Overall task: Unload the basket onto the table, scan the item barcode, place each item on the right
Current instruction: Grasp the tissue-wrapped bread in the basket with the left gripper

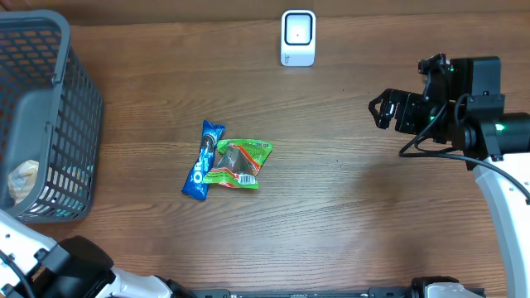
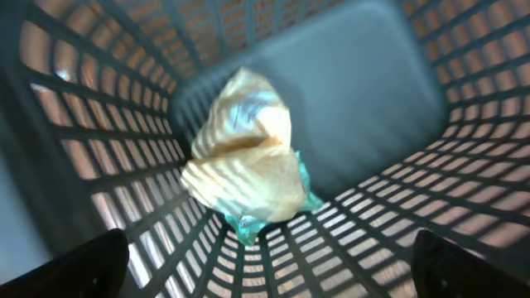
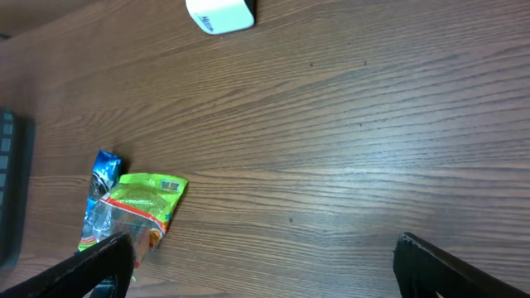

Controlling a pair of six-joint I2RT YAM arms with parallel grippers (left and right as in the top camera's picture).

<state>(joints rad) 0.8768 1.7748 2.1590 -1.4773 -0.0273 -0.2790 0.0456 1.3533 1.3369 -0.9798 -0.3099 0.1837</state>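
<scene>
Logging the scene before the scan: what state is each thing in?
Oreo packet: flat on the table, unheld.
Green snack bag: flat beside it, unheld.
Scanner: standing upright, nothing before it.
Basket: upright, holding a pale bag.
Left gripper: open, empty, facing into the basket.
Right gripper: open, empty, above the table.

Right arm (image 1: 464, 99) black, white link (image 1: 509, 203), green light (image 1: 499, 127), looping cable (image 1: 411, 147); right tool (image 1: 379, 112) black-fingered.
</scene>
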